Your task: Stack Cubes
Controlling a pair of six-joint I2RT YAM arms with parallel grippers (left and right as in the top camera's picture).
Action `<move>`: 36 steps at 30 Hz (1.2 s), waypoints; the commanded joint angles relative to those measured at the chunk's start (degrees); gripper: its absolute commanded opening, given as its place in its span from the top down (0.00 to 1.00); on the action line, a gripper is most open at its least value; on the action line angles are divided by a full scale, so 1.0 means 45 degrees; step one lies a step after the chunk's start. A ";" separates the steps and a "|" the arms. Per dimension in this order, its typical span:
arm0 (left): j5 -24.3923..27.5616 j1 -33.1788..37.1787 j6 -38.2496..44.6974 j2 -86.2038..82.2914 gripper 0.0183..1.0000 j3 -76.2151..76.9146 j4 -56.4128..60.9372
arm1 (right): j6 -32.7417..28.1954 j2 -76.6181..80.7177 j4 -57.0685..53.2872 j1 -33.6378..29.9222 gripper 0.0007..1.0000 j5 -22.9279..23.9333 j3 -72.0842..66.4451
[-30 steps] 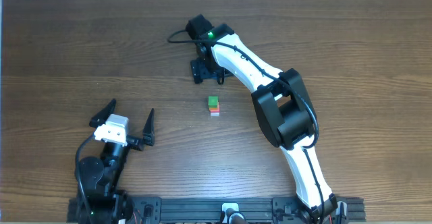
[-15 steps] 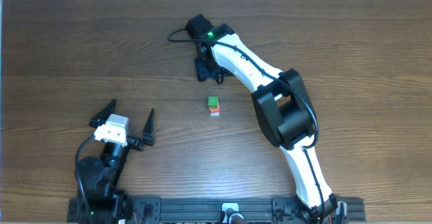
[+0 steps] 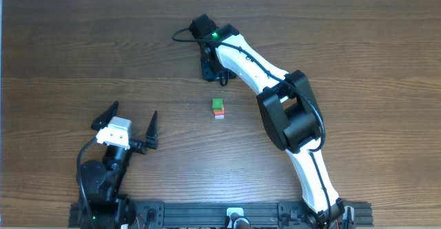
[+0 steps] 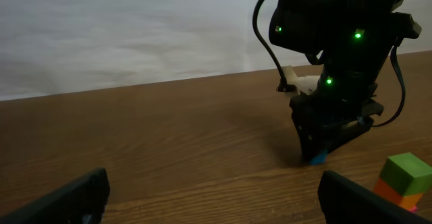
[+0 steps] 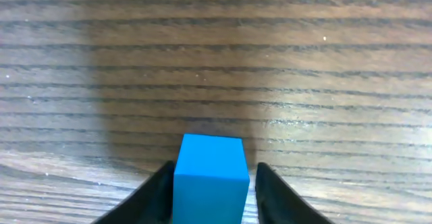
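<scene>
A blue cube (image 5: 209, 175) sits between the fingers of my right gripper (image 5: 210, 187), which is still closing on it just above or on the wooden table; I cannot tell which. From above, the right gripper (image 3: 214, 73) is at the upper middle of the table (image 3: 344, 63). The left wrist view shows the blue cube (image 4: 317, 159) at that gripper's tip. A small stack (image 3: 218, 107) stands nearer the arms, green cube on top, orange below, a pale one at the bottom. My left gripper (image 3: 134, 113) stands open at the lower left, holding nothing.
The stack (image 4: 403, 178) is to the right of my left gripper's fingers (image 4: 74, 196). The right arm (image 3: 289, 112) stretches diagonally across the table's right half. A white wall (image 4: 135, 28) lies behind the table's far edge.
The right gripper's fingers have drawn together around the blue cube and it has shifted slightly up the view. The left arm and the stack have stayed still.
</scene>
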 commanded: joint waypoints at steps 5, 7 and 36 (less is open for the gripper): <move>0.0117 0.0078 0.0175 -0.0092 0.00 -0.0087 0.0039 | 0.0228 0.0058 0.0136 -0.0053 0.72 -0.0209 0.0321; 0.0117 0.0078 0.0175 -0.0092 0.00 -0.0083 0.0039 | 0.0228 0.0058 0.0175 -0.0044 0.75 -0.0248 0.0321; 0.0117 0.0078 0.0175 -0.0092 0.00 -0.0083 0.0039 | 0.0398 -0.2807 -0.3871 0.0627 0.99 0.1054 0.2603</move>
